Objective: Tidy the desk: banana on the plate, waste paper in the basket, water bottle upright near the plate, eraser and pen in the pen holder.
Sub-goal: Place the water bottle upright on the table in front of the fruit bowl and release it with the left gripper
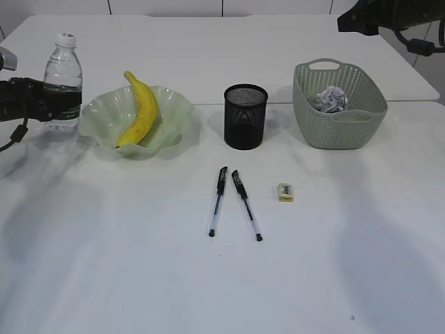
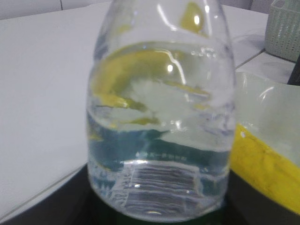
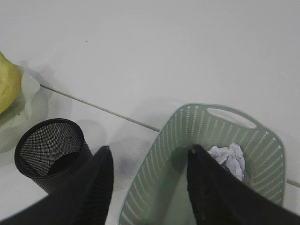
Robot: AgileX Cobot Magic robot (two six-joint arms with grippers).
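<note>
Bananas are not left loose on the desk (image 1: 222, 278): the one yellow banana (image 1: 140, 110) is laid in the pale green plate (image 1: 170, 104) with the wavy rim, its stem end pointed up and away. Just left of the plate, the water bottle (image 1: 62, 82) is stood upright with its white cap on top. The bottle is held around its lower part by the left gripper (image 1: 43, 101), which is reached in from the left edge. From the left wrist view the bottle (image 2: 159, 122) is seen very close, filling most of the picture, with the banana (image 2: 262, 168) and plate (image 2: 267, 112) beside it. The black pen holder (image 1: 245, 116) is placed in the middle, and the green basket (image 1: 338, 129) is set to its right, well apart. A ball of waste paper (image 1: 331, 99) is seen inside the basket. Two pens (image 1: 233, 202) are laid side by side on the desk in front of the pen holder, and the small yellow eraser (image 1: 285, 192) is laid just to their right. The right gripper (image 3: 147, 187) is held above the basket (image 3: 150, 183) with its fingers (image 3: 96, 183) spread apart, and nothing is held between them.
</note>
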